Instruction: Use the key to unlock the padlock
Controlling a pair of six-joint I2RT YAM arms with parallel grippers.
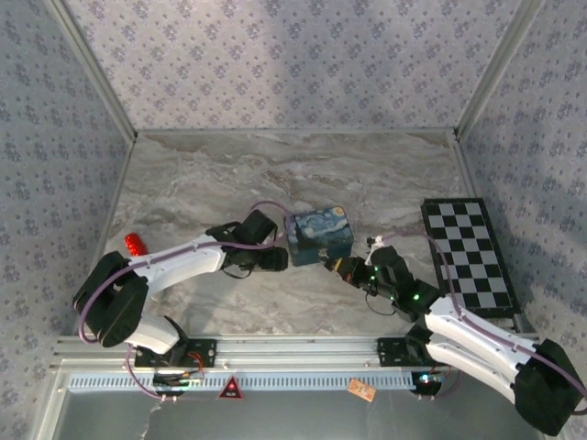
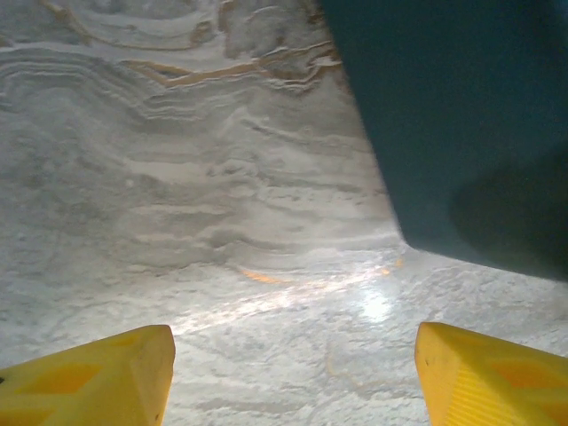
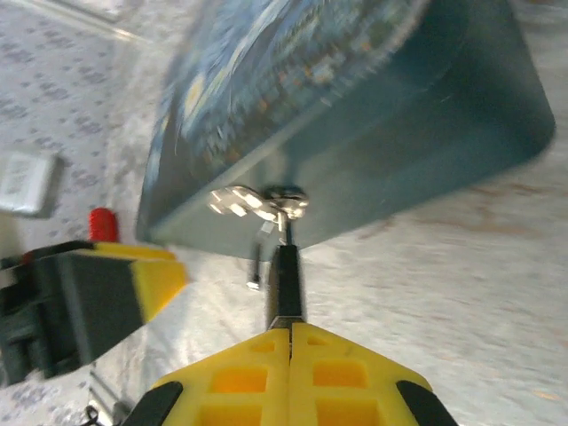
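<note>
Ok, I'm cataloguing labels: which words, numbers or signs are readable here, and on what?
No text is readable.
Red triangle sign on the front rail: symbol too small.
Orange tag beside it: blurred.
White slip, right wrist view: blurred.
Blue tin: painted print, no legible lettering.

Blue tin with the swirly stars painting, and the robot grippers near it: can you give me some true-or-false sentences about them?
1. The left gripper is open, with nothing between its fingers. True.
2. The right gripper is wide open. False: it is shut on a thin dark metal piece that points at the blue rectangular painted tin.
3. The small red cylinder sits on top of the tin. False: it lies on the grey marble table, off to the left and apart from the tin.
4. The black-and-white checkered board lies at the table's right side. True.
</note>
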